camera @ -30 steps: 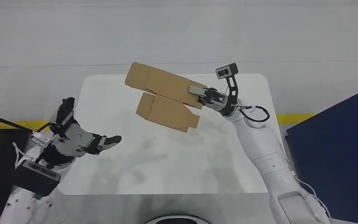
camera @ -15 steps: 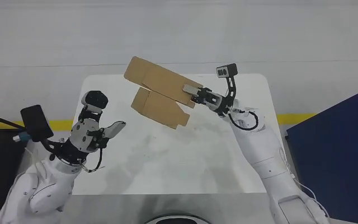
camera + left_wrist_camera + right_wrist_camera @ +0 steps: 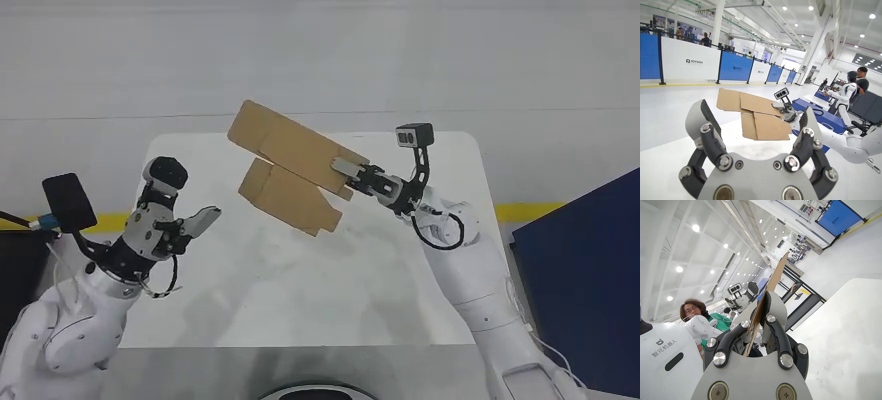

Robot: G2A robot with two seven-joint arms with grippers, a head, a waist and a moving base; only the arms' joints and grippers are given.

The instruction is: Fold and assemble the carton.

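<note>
A flat, unfolded brown carton (image 3: 295, 170) hangs in the air over the far middle of the white table (image 3: 300, 290). My right gripper (image 3: 350, 167) is shut on the carton's right edge, and in the right wrist view the cardboard (image 3: 770, 283) runs edge-on between the two pads. My left gripper (image 3: 200, 222) stands open over the table's left side, well short of the carton, with nothing between its fingers (image 3: 704, 113). In the left wrist view the carton (image 3: 757, 117) shows its flaps hanging down, with the right gripper (image 3: 779, 107) holding it beyond.
The table's near half is bare white surface with faint scuffs. A dark blue panel (image 3: 590, 270) stands to the right of the table. Yellow floor tape (image 3: 535, 211) runs behind the table's right side.
My left arm has swung up from the table's left edge and raised its open gripper toward the carton. The right gripper shifted the carton slightly, still holding it.
</note>
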